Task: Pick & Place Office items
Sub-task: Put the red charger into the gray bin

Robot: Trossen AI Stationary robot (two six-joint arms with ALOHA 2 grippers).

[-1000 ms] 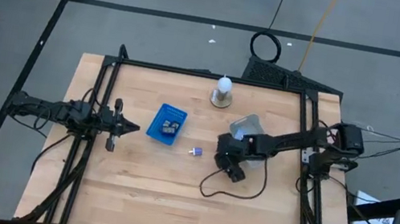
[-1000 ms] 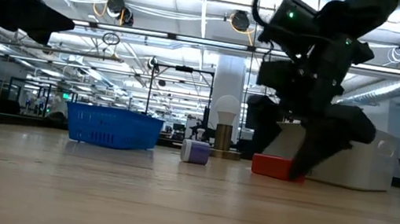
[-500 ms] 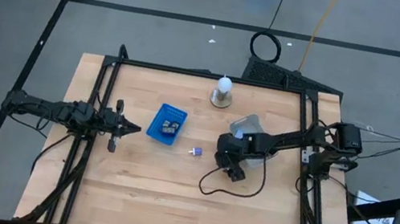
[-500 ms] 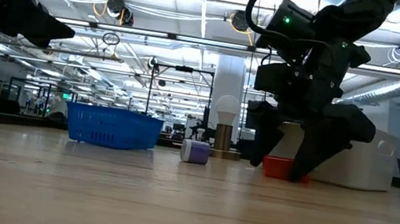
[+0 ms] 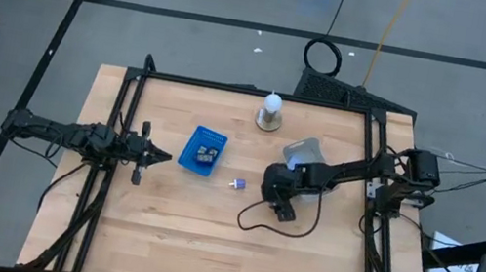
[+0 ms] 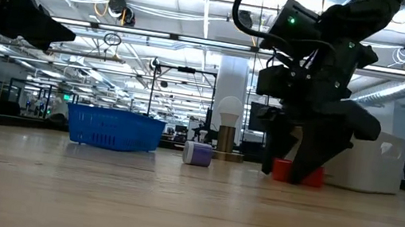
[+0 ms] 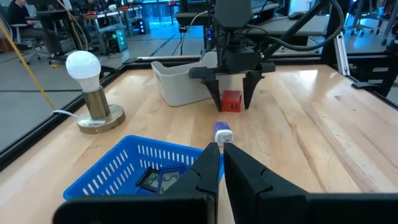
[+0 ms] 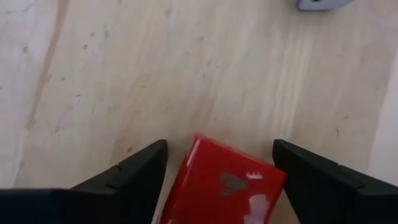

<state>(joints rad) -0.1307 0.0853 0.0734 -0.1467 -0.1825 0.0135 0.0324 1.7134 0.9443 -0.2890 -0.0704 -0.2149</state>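
2 right gripper [image 6: 291, 173] fingers [image 8: 134, 171] apart, straddling red block [image 8: 221, 183] (gaps either side), left fingers [image 7: 219, 171] together.

Wooden table [image 5: 204, 248]: blue basket [image 5: 203, 149], lamp [image 5: 271, 111], grey tray [image 5: 302, 151], red block [image 7: 232, 101]

Right end effector [image 6: 292, 175] lowered, fingers apart; left end effector [image 5: 164, 154] closed.

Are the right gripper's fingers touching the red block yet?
Apart. The right wrist view shows bare wood between the red block and each of the right gripper fingers.
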